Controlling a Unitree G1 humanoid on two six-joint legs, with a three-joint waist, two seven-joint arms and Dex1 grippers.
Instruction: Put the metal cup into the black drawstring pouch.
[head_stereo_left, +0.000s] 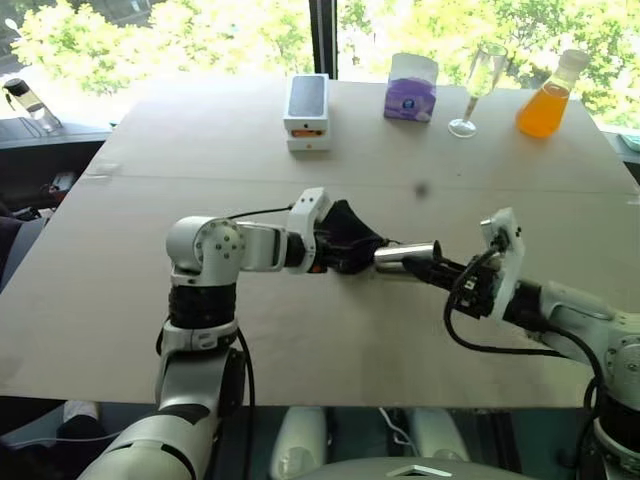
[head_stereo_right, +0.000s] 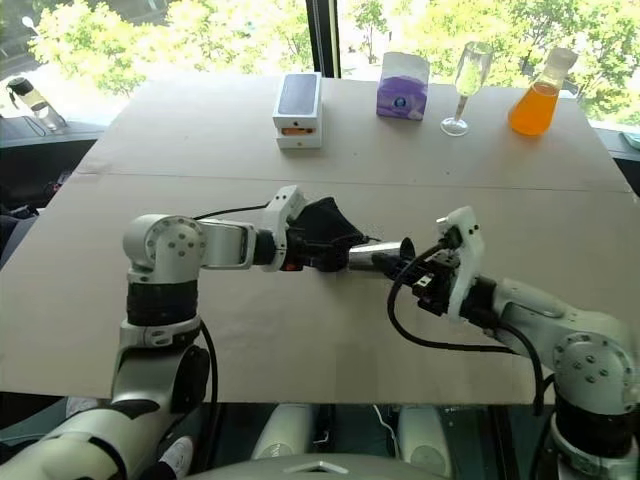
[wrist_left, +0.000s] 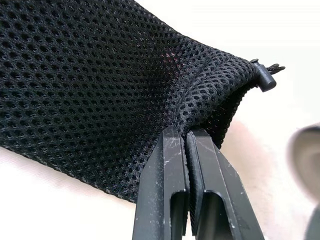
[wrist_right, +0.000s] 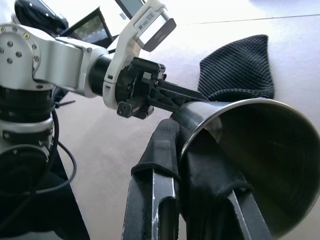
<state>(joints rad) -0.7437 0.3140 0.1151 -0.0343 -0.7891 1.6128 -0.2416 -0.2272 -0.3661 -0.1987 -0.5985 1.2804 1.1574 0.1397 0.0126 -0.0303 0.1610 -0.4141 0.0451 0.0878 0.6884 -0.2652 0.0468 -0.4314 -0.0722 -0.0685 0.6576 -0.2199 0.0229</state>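
The black drawstring pouch (head_stereo_left: 352, 238) hangs just above the middle of the table, its mesh edge pinched in my shut left gripper (wrist_left: 186, 134). Its cord stopper (wrist_left: 265, 80) sticks out at the gathered end. The metal cup (head_stereo_left: 404, 257) lies on its side in the air, its closed end close against the pouch; whether they touch I cannot tell. My right gripper (head_stereo_left: 432, 266) is shut on the cup's rim, one finger (wrist_right: 159, 150) outside and the other inside the wall. The right wrist view looks into the cup's open mouth (wrist_right: 260, 165), with the pouch (wrist_right: 240, 70) just beyond it.
At the far edge of the wooden table (head_stereo_left: 200, 330) stand a white box (head_stereo_left: 307, 112), a purple tissue box (head_stereo_left: 411, 92), a clear wine glass (head_stereo_left: 478, 88) and an orange-liquid flask (head_stereo_left: 547, 102). A bottle (head_stereo_left: 28, 102) sits off the table at far left.
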